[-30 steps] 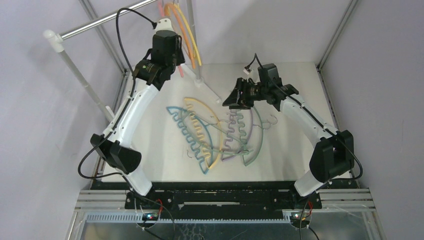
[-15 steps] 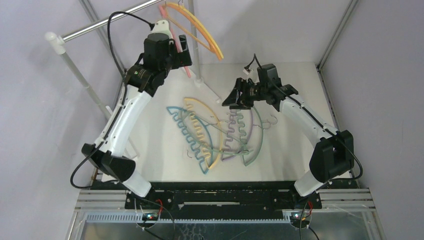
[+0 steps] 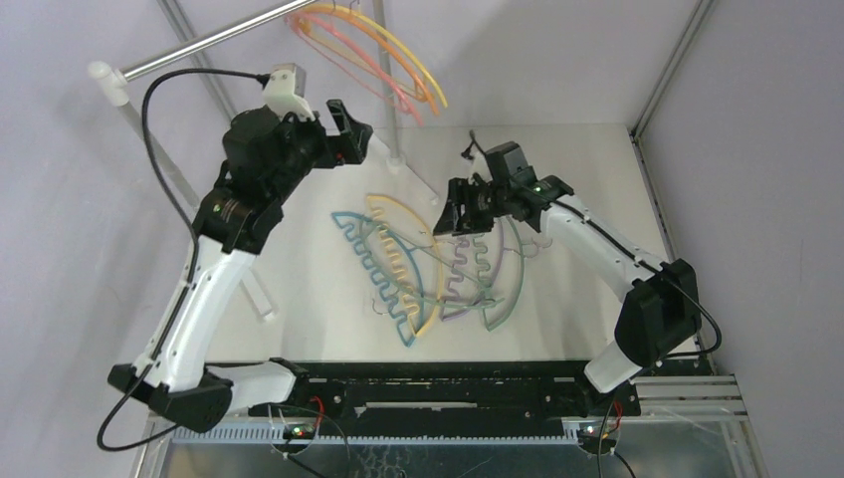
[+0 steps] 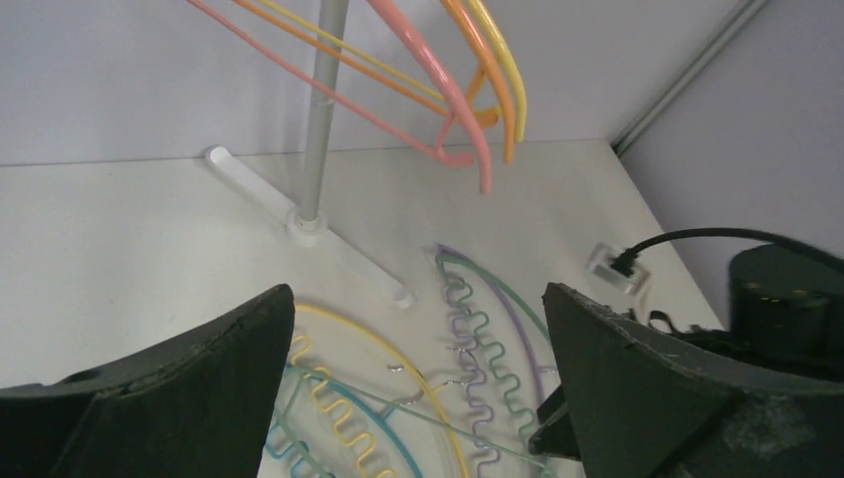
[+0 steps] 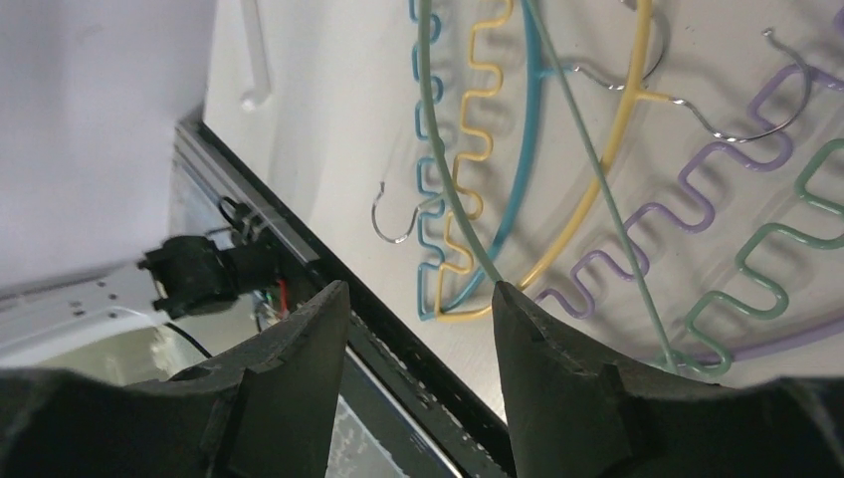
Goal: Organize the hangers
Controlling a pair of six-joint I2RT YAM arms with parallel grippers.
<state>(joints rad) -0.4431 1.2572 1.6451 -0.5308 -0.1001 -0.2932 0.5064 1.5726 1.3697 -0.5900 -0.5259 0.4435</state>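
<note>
Left gripper (image 3: 350, 129): held high, just in front of the rail (image 3: 199, 45) and left of its upright post (image 4: 320, 110); fingers (image 4: 199, 388) spread wide, released, nothing between them. Right gripper (image 3: 456, 211): well above the table (image 3: 597, 169), well forward of the rail and right of the post; fingers (image 5: 289, 378) parted, clamping nothing; thin green wire seen through the gap, on the table below. Hung on the rail by their hooks: pink hanger (image 4: 476, 149), orange hanger (image 4: 506, 139) and yellow hanger (image 4: 519, 119), bunched together near the post, arches tilted out to its right, clear of the table. Lying flat on the table forward of the rail's foot (image 4: 348, 259): five hangers in one overlapping pile, a second green one across the others. Farthest left of the post: teal hanger (image 3: 370, 274), toothed along its inner edge. Overlapping it: wavy yellow hanger (image 3: 396, 257). Right of the post, under the right gripper: purple hanger (image 3: 460, 269), also wavy, and green hanger (image 3: 518, 274) as the outermost arch. Small wire hooks (image 5: 398, 214) resting on the table among the crossed arches. Right wrist view: teal, yellow, purple and green strands directly beneath the parted fingers.
</note>
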